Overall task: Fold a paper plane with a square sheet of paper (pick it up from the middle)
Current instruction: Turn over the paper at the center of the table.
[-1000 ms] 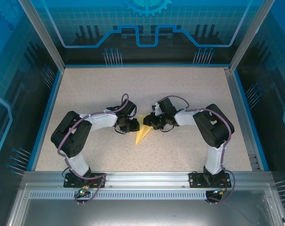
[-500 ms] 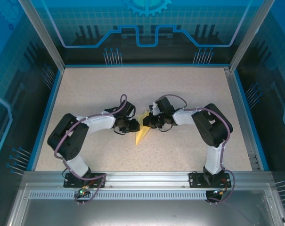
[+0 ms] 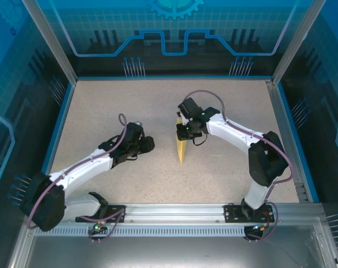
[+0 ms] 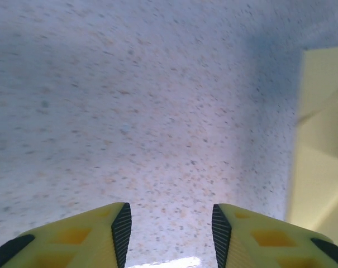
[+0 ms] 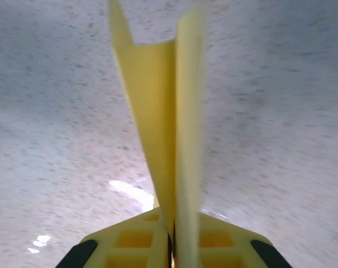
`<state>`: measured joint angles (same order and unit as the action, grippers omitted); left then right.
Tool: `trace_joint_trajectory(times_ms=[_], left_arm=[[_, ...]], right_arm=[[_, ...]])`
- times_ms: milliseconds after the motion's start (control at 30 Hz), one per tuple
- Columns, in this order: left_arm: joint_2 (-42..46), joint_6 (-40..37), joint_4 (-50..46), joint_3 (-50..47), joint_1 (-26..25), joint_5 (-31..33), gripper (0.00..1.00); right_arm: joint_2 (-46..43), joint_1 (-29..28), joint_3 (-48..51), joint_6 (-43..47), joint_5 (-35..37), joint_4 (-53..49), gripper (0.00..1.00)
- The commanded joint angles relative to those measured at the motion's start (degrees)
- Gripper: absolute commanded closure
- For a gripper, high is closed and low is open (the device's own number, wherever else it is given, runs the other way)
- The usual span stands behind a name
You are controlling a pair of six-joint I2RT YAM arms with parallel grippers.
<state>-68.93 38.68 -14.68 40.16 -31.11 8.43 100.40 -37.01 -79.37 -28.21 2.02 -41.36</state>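
The square sheet of paper stands folded into a narrow pale-yellow paper plane [image 3: 181, 149], its sharp tip pointing at the near edge. My right gripper [image 3: 182, 133] is shut on its far, wide end. In the right wrist view the folded layers of the plane [image 5: 160, 106] rise straight out from between the shut jaws of the right gripper [image 5: 173, 237]. My left gripper [image 3: 150, 144] sits to the left of the plane, apart from it. In the left wrist view this gripper [image 4: 171, 229] is open over bare table, and the paper [image 4: 319, 139] lies at the right edge.
The speckled beige table [image 3: 129, 106] is bordered by a blue rim and clear enclosure walls. An aluminium rail [image 3: 174, 212] carries both arm bases at the near edge. Free tabletop lies behind and on both sides of the arms.
The left gripper has opened and drawn back to the left, away from the paper. The right gripper has closed on the plane and carried it slightly back and right, turning its tip toward the near edge.
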Motion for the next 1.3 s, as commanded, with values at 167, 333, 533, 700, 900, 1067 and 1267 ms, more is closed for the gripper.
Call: trace_joint_trajectory(times_ms=[167,333,533,700,900,1067,1267], left_arm=[[9.0,5.7,-2.9,-6.0,0.7,13.0,0.44],[11.5,7.1,-5.1,-7.1,1.0,16.6,0.41],[13.9,7.1,-7.2,-7.5,1.4,17.1,0.39],[14.4,7.1,-8.5,-7.7,2.1,17.8,0.38],[13.6,8.1,-8.8,-7.6,2.5,16.7,0.37],[12.7,8.4,-9.2,-6.9,2.7,15.0,0.37],[12.1,8.7,-10.6,-5.4,2.7,13.8,0.35]], right_arm=[[7.4,-6.5,-12.2,-0.7,28.9,-31.6,0.89],[16.3,-9.6,-18.0,-5.3,29.9,-34.3,0.89],[28.4,-13.2,-26.3,-10.0,28.9,-36.2,0.88],[32.6,-15.2,-30.4,-11.5,25.5,-36.1,0.82],[33.1,-15.9,-28.4,-9.0,15.8,-30.6,0.63],[27.3,-15.9,-25.3,-7.6,10.9,-25.6,0.40],[16.1,-15.0,-16.8,-4.8,8.7,-16.8,0.13]])
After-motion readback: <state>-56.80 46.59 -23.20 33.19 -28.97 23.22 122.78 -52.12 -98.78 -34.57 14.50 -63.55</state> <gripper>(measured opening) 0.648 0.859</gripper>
